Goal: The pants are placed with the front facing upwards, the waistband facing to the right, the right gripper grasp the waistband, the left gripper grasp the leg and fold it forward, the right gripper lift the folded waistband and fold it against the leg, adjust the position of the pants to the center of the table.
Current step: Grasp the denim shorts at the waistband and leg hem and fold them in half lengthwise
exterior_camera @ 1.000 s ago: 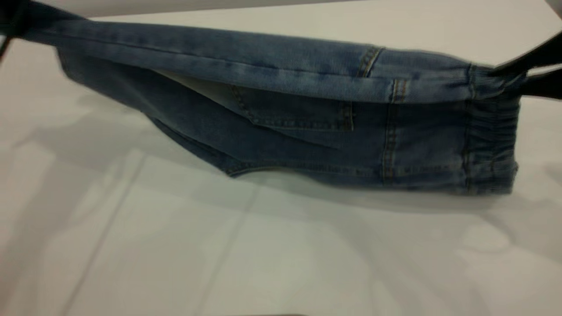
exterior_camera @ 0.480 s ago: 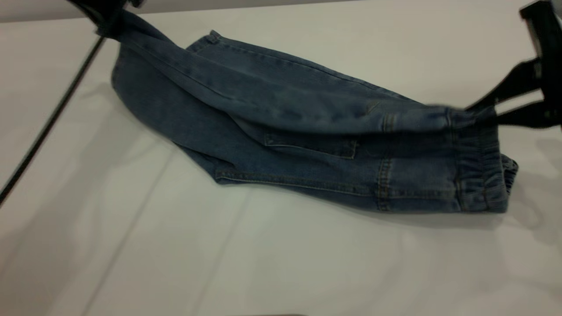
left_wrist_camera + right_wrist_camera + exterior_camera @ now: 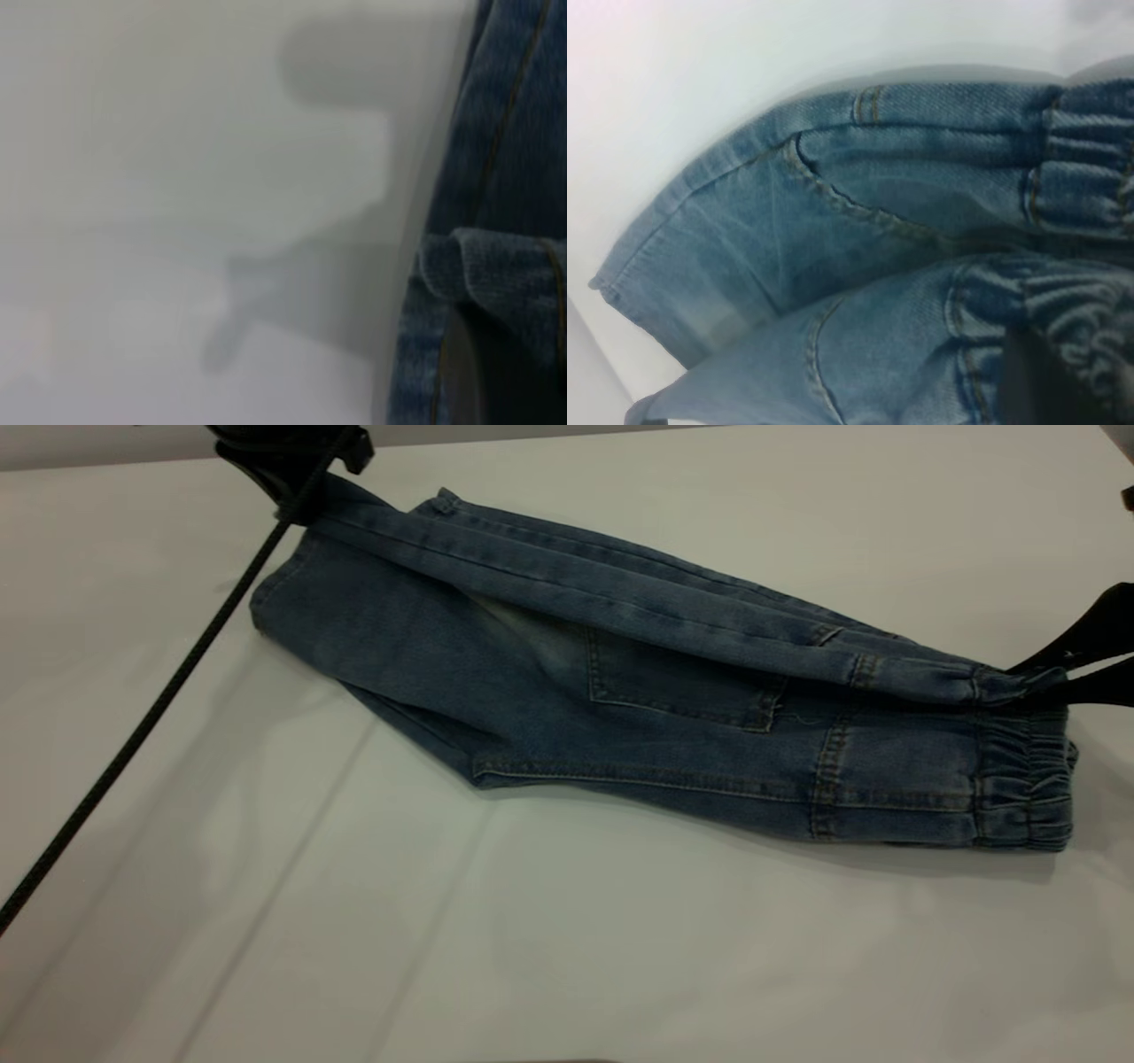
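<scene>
The blue denim pants lie lengthwise on the white table, one half folded over the other, a patch pocket facing up. The ruched waistband is at the right end. My left gripper at the far left is shut on the leg end and holds that edge slightly raised. My right gripper at the right edge is shut on the upper fold of the waistband. In the left wrist view denim wraps a dark finger. In the right wrist view the gathered waistband lies over a dark finger.
A black cable slants from the left gripper down to the lower left across the tabletop. The table's far edge runs just behind the pants. Bare white surface spreads in front of the pants.
The pants hung taut and high between both grippers; now they have come down and away, and lie mostly flat on the table. The left gripper shifted right, the right gripper dropped lower.
</scene>
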Controlling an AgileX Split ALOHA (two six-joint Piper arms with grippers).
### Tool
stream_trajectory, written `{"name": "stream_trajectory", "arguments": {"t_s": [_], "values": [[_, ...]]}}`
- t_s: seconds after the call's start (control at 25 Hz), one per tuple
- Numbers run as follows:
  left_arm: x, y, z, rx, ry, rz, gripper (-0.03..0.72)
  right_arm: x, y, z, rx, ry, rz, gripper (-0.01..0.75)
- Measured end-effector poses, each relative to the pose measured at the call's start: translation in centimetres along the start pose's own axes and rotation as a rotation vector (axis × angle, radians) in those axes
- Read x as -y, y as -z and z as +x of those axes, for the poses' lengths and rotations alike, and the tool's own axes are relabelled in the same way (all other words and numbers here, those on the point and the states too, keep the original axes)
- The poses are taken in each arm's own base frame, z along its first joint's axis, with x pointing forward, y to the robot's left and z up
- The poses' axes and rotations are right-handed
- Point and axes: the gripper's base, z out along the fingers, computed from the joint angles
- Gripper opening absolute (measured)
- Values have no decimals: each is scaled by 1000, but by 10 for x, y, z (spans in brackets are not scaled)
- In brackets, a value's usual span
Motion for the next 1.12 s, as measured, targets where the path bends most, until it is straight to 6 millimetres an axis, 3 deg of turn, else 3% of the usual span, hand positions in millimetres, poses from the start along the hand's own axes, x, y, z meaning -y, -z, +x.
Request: {"name": "stream_trajectory", "arguments": {"t_s": [0.24,0.48,0.92,1.12], "values": [[12,-14,2,-22,-20,15,41,-2,0,-2,9,-11,-2,53],[25,-17,-1,-1,-29,22,41,-24,0,-12,53,7,-44,55],[27,-24,0,7,30,25,42,-26,0,-23,153,-66,-12,67],[27,-24,0,7,32,25,45,-28,0,-26,172,-61,-12,125]]}}
